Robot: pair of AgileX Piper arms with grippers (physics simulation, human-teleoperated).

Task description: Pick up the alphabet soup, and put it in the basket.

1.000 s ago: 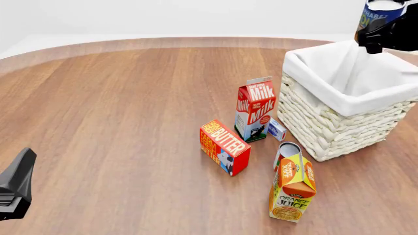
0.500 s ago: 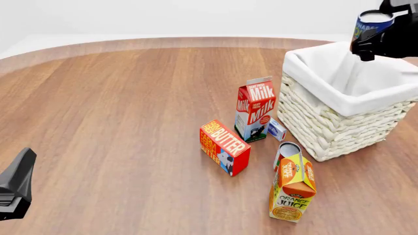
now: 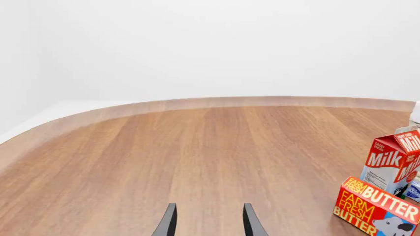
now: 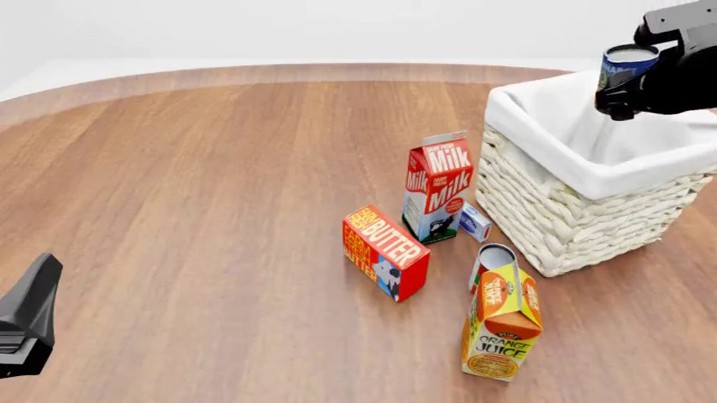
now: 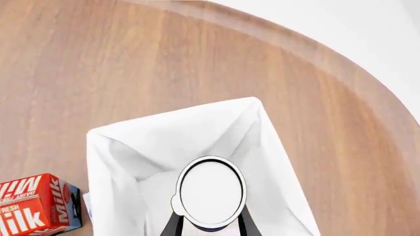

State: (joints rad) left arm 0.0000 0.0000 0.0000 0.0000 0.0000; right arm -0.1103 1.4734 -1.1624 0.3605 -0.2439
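Observation:
The alphabet soup (image 4: 625,63), a small can with a blue label and pale lid, hangs over the white wicker basket (image 4: 560,210), just above its far right part. My right gripper (image 4: 623,84) is shut on it. The right wrist view looks straight down on the can's lid (image 5: 210,191), with the fingers (image 5: 172,223) on either side and the basket's white liner (image 5: 131,147) below. My left gripper (image 4: 28,323) sits low at the near left, far from everything. Its fingers (image 3: 167,221) stand open and hold nothing.
Left of the basket stand a milk carton (image 4: 439,186) and a small blue-white box (image 4: 475,222). A butter box (image 4: 384,252) lies nearer. An orange juice carton (image 4: 502,323) stands in front of a red-and-white can (image 4: 491,259).
The right gripper has come down with the can toward the basket's opening, drifting slightly left. The left arm has stayed still.

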